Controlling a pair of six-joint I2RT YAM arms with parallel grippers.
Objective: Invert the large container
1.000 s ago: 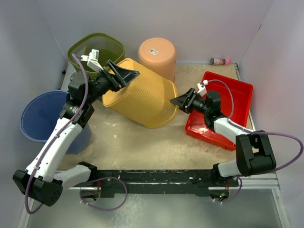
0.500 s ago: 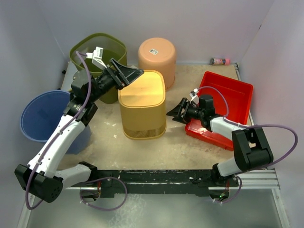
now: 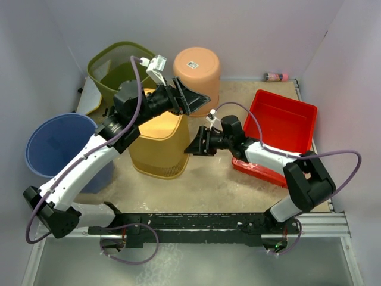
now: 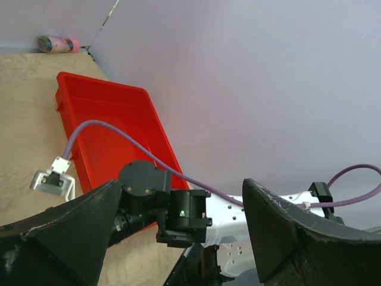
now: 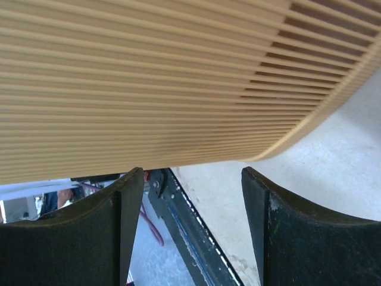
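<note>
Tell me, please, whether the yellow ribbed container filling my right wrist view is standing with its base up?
Observer: Yes. From above, the yellow container stands on its rim on the table, flat closed base up.
Operator: Is the left claw gripping it?
Observer: No. The left claw hangs open above the container's far right corner, toward the orange bucket, with nothing between its fingers.
Operator: What lies behind my right arm?
Observer: A red tray, on the table to the container's right.
</note>
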